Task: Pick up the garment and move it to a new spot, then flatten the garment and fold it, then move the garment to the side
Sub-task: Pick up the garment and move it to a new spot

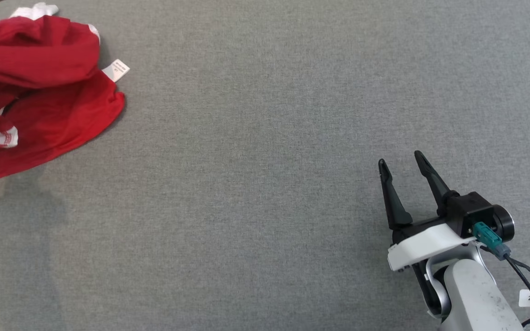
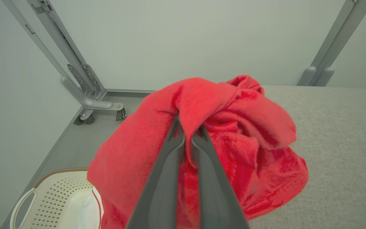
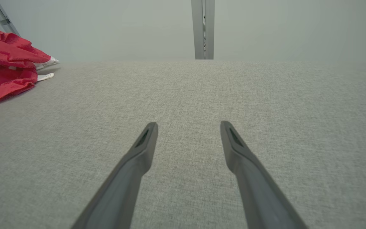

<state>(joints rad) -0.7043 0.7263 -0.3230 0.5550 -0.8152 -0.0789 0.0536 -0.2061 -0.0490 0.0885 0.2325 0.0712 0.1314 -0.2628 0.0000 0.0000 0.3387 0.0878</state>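
Note:
The garment [image 1: 39,92] is a crumpled red piece with white trim and a white label, lying at the far left corner of the grey table [image 1: 265,184]. In the left wrist view my left gripper [image 2: 187,127] is shut on a raised fold of the garment [image 2: 208,105], with red cloth draped over and pinched between its fingers. The garment [image 3: 5,70] also lies at the upper left of the right wrist view. My right gripper [image 1: 400,161] hovers open over bare table at the lower right, far from the garment, and its fingers [image 3: 145,143] hold nothing.
A pale perforated laundry basket [image 2: 52,197] stands on the floor beside the table's left edge. Grey metal frame legs [image 2: 84,86] rise near the table's far left corner, with another post [image 3: 203,28] behind the far edge. A plain wall lies beyond.

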